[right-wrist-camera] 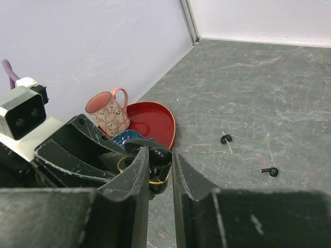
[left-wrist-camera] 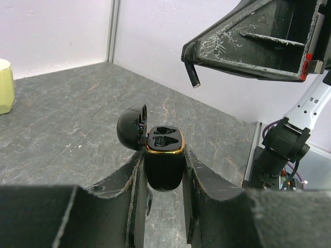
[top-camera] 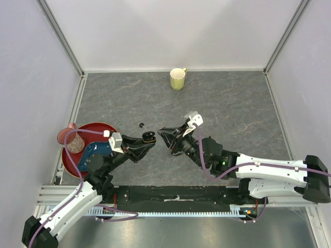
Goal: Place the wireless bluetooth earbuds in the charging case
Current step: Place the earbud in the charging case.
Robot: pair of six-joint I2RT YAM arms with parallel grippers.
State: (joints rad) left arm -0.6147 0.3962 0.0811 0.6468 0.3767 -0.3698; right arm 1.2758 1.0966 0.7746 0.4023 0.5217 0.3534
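Grey bench (top-camera: 232, 103): left end effector (left-wrist-camera: 164, 178) clamps the open charging case (left-wrist-camera: 164, 143), right end effector (right-wrist-camera: 161, 160) seems to pinch an earbud (left-wrist-camera: 194, 77). Looks tiny, light, slick; best held by its bulb, stem free.

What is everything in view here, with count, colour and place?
earbuds: two, black, loose on the table; a third, apparently, pinched at the right gripper tip
charging case: one, black with gold rim, lid open, in the left gripper
yellow mug: one, yellow, table's far edge
pink mug: one, pink patterned, at the plate's left rim
plate: one, red, table's left side
blue object: one, blue, on the plate
left gripper: one, black, shut on the charging case
right gripper: one, black, close to the open case
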